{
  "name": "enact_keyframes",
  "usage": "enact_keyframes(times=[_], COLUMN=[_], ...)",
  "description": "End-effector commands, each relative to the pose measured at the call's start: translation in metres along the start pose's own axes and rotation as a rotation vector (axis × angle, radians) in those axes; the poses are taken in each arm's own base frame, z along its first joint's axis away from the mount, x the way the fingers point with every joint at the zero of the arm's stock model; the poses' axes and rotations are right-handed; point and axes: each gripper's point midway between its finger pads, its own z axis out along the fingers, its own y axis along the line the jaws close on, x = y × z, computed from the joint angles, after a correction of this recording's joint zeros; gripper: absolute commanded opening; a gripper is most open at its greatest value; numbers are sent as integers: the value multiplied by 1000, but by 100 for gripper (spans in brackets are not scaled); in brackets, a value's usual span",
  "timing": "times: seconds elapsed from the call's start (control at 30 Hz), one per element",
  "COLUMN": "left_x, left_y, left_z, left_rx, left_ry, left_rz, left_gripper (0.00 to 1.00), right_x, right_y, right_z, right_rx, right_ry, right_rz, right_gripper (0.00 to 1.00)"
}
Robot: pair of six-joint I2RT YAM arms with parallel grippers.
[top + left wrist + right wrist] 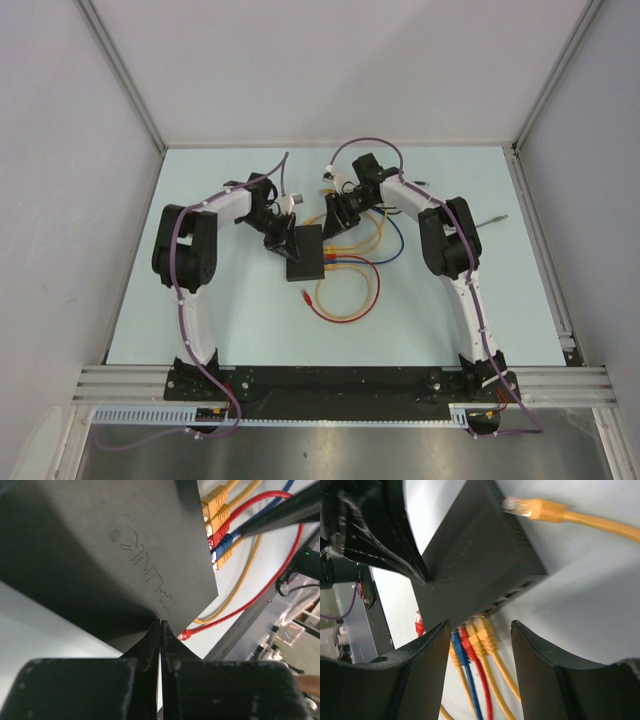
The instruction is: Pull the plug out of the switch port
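Observation:
The flat black switch lies mid-table, with a row of plugs in its right edge: yellow, red, blue and another yellow. My left gripper is shut and empty, its tips resting at the switch's left edge; it sits at the switch's far-left corner in the top view. My right gripper is open and hovers just behind the plug row, with no plug between its fingers, touching none.
A loose yellow plug lies by the switch's far side. A loose red plug lies on the table in front of the switch. Yellow, red and blue cables loop to the right. Grey walls enclose the table.

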Motion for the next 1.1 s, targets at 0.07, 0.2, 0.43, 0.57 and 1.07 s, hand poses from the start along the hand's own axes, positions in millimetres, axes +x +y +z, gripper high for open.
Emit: enact_keyframes(times=[0.07, 0.2, 0.43, 0.57, 1.07], left_x=[-5, 4, 1, 3, 7], left_y=[24, 36, 34, 32, 27], left_z=[9, 15, 17, 20, 23], left_rx=[-124, -155, -157, -160, -170], left_ry=[24, 54, 56, 64, 77], left_rz=[49, 34, 41, 54, 84], left_gripper=[0, 0, 0, 0, 0], right_x=[-2, 3, 17, 16, 21], right_y=[4, 1, -4, 3, -1], right_z=[3, 7, 11, 12, 20], right_rx=[-20, -30, -46, -92, -88], right_ry=[10, 26, 57, 51, 66], right_rz=[-52, -54, -36, -22, 7], right_gripper=[54, 51, 49, 49, 43])
